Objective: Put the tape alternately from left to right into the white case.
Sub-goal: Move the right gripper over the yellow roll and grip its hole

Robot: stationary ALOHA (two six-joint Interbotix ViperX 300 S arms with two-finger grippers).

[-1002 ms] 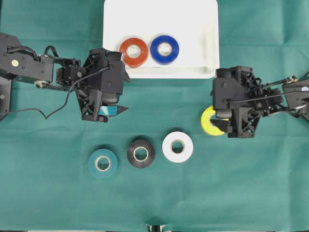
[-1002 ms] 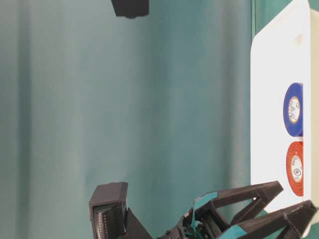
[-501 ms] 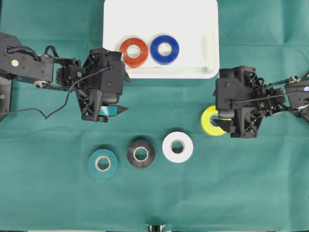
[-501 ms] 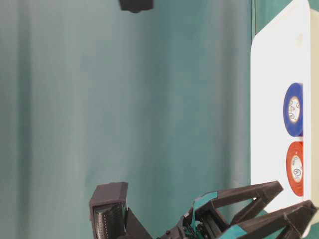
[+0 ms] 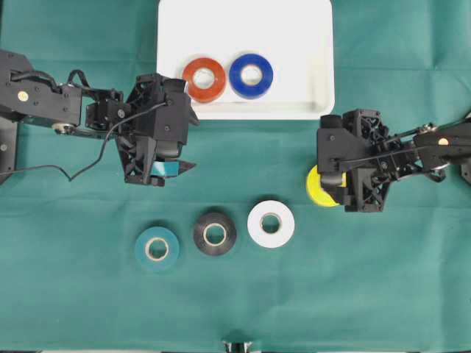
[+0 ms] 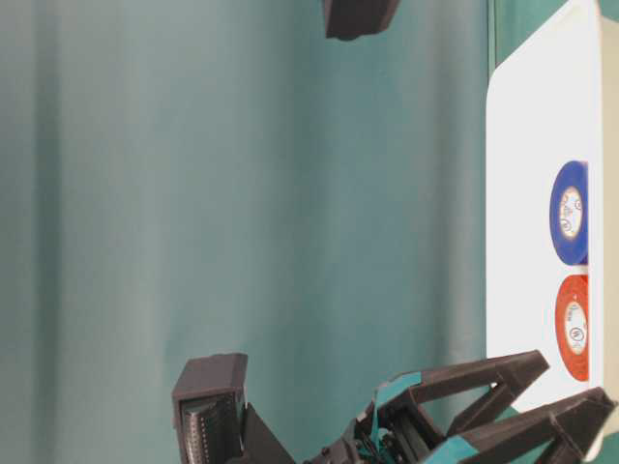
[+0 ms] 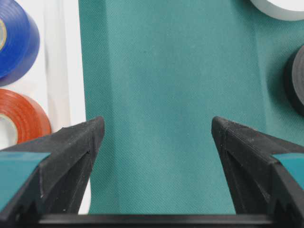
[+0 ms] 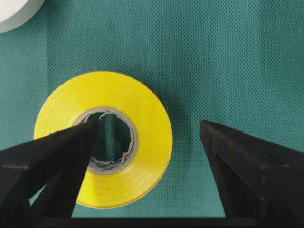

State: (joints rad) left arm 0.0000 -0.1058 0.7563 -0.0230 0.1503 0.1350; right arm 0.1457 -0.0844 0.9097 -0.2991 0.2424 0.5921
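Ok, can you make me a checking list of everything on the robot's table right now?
Surface: green cloth, flat.
Job's things: white case holds the orange-red roll and blue roll side by side. Teal roll, black roll and white roll lie in a row on the cloth; yellow roll lies flat further right.
Clutter: nothing seen.
Grippers: left gripper open over bare cloth; right gripper open over the yellow roll, one finger over its core.
Cables: black cable loops beside the left arm.
Surroundings: nothing seen.

Two tape rolls [image 5: 227, 77] in white case [image 5: 294, 29]
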